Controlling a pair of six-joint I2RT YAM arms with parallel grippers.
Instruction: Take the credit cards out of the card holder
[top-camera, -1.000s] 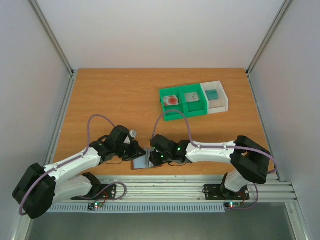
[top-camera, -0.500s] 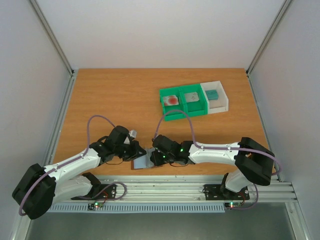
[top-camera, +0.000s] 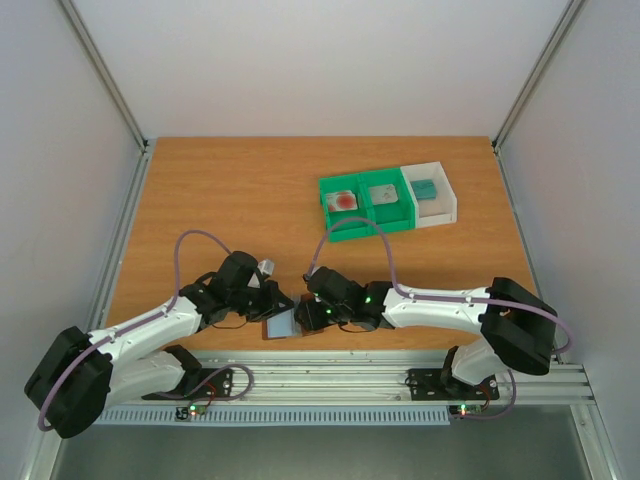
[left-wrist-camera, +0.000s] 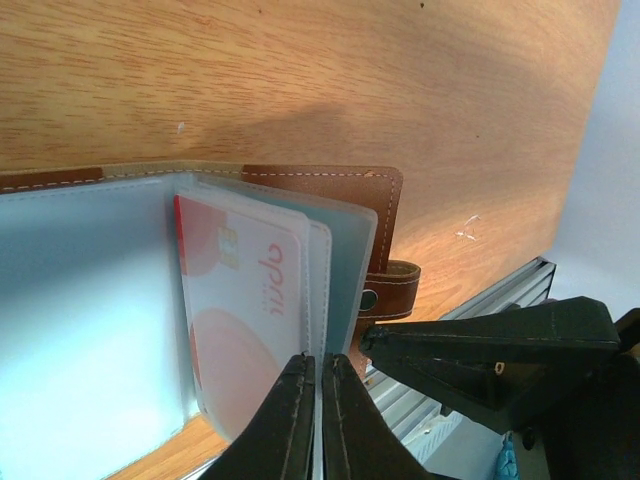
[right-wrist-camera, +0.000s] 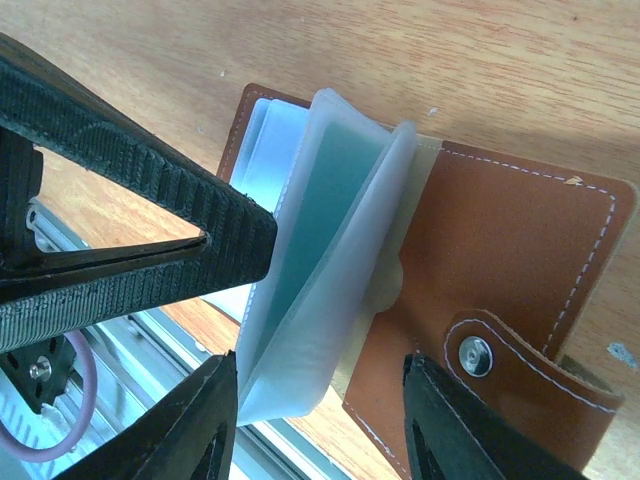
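The card holder (top-camera: 285, 325) is lying open at the worktop's (top-camera: 220, 200) near edge, between both hands. A pale card with red marks (left-wrist-camera: 235, 300) is sitting in its clear sleeves (left-wrist-camera: 345, 250). The left hand (left-wrist-camera: 312, 365) is pinching those sleeves, fingers closed. The right hand (right-wrist-camera: 318, 375) is standing open, its fingers straddling the fanned sleeves. Farther back, a red-blotted card (top-camera: 343, 199) and a grey card (top-camera: 383, 194) are lying in the green tray (top-camera: 350, 232), and a teal card (top-camera: 425, 188) in the white tray (top-camera: 450, 210).

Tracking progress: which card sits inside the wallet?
The white-and-red card in the wallet's clear sleeve; the others lie in the green tray and white tray.
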